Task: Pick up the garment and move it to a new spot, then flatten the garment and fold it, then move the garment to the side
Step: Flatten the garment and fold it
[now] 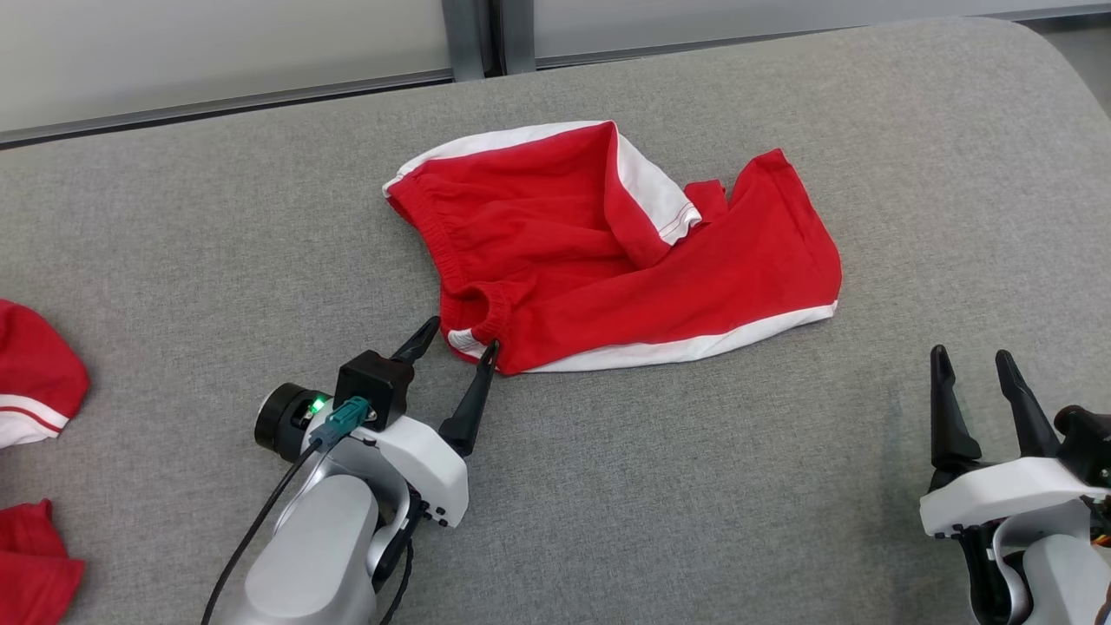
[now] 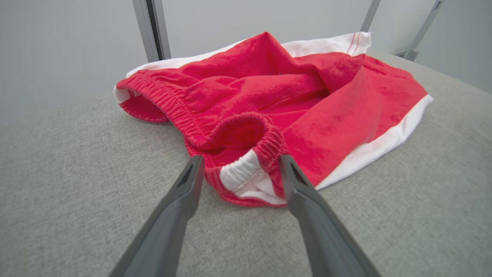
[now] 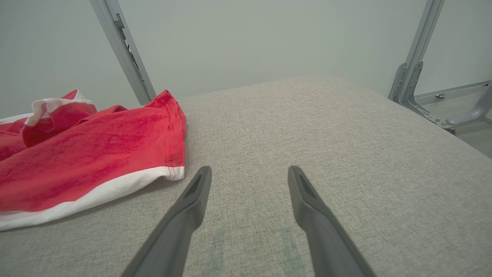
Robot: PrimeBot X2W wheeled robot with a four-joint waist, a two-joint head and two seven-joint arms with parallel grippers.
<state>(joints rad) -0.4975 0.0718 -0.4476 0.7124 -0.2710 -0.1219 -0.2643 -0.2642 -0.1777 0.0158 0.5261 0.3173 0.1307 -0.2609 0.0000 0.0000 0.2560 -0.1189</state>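
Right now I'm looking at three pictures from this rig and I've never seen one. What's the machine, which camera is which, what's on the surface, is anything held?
It is a two-armed wheeled robot. The wide picture comes from its head, looking down at a grey padded surface. The other two come from cameras on each wrist, looking along that arm's two dark fingers.

Crumpled red shorts with white trim lie in the middle. More red cloth sits at the left edge.

The left pincer is open, its fingers either side of the waistband, not yet closed on it. The right pincer is open over bare surface to the shorts' right. Nothing is held.
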